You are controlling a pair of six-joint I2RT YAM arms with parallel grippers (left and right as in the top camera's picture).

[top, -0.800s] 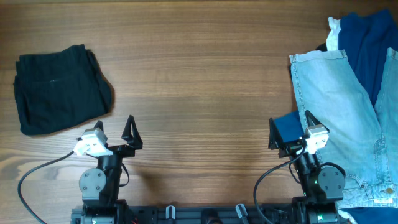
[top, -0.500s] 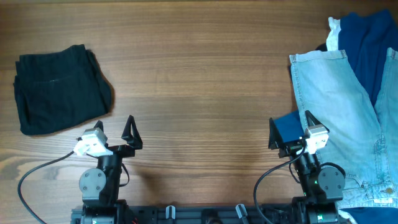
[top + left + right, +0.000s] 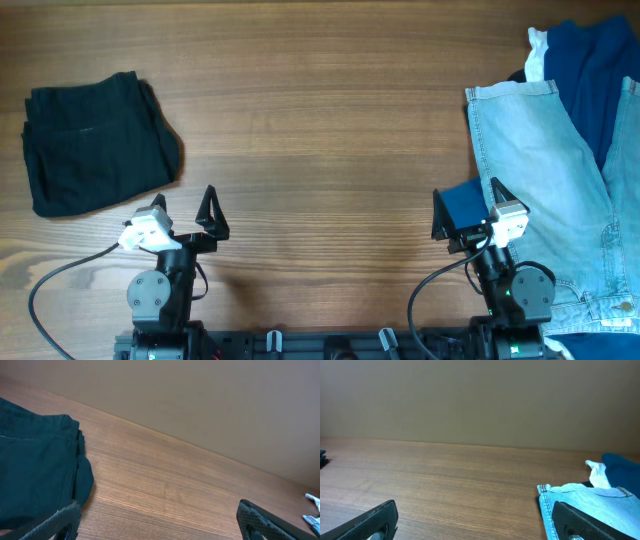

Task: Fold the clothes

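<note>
A folded black garment (image 3: pixel 95 143) lies at the table's left; it also shows in the left wrist view (image 3: pixel 35 480). A pale-blue denim garment (image 3: pixel 545 190) lies spread at the right, and its leg hem shows in the right wrist view (image 3: pixel 570 497). A dark-blue garment (image 3: pixel 595 70) lies partly under it at the far right corner. My left gripper (image 3: pixel 210 215) is open and empty near the front edge, right of the black garment. My right gripper (image 3: pixel 465 212) is open and empty, its right finger beside the denim's left edge.
A white scrap of cloth (image 3: pixel 538 55) pokes out by the dark-blue garment. The wooden table (image 3: pixel 320 120) stretches between the two piles. A plain wall backs the table in both wrist views.
</note>
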